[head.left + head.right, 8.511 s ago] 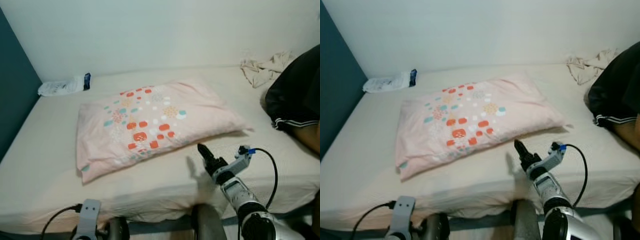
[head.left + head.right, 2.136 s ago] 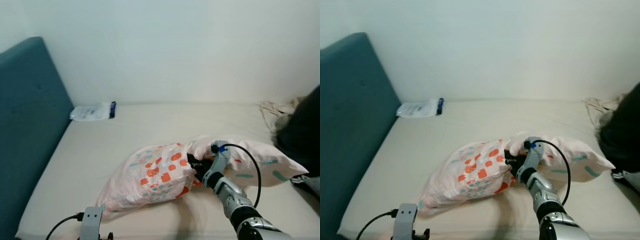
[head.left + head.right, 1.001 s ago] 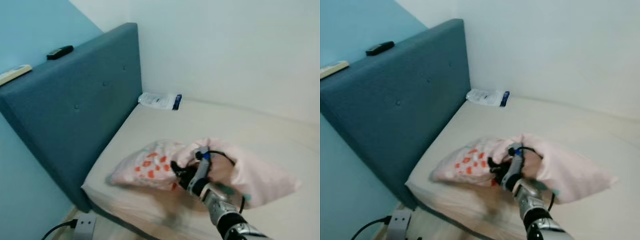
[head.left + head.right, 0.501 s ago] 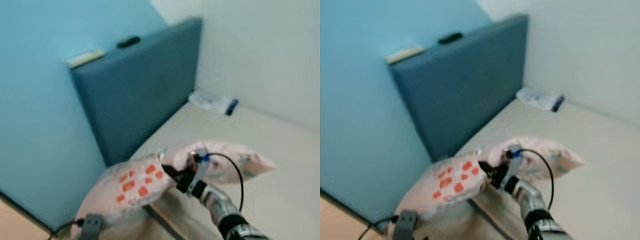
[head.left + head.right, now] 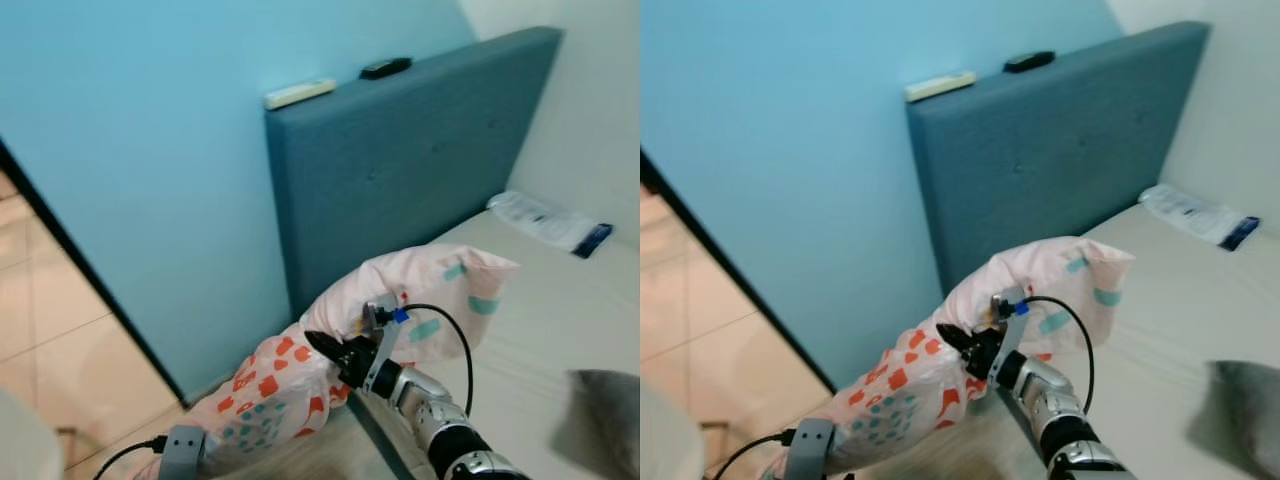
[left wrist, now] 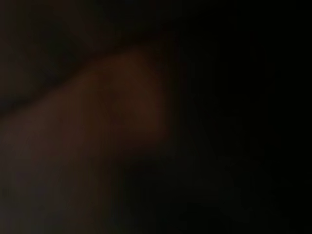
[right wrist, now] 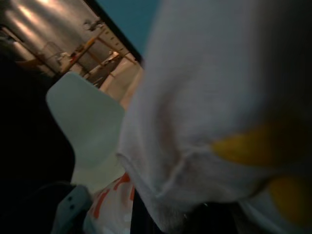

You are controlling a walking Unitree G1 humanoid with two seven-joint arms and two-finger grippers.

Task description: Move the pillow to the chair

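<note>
Since a second ago: pillow (image 5: pixel 300 385) carried off the bed (image 5: pixel 530 320), now hanging past the headboard (image 5: pixel 400 170). Right gripper (image 5: pixel 335 355) clenched on its middle; patterned end droops left, teal-patched end right. White chair (image 7: pixel 87 126) beyond. No legible writing.

I see a pale pink pillow (image 5: pixel 400 300) printed with orange-red and teal patches, a dark teal headboard (image 5: pixel 410 150), a light blue wall (image 5: pixel 130 150), a cream bed (image 5: pixel 560 300), and a white chair (image 7: pixel 87 122).
</note>
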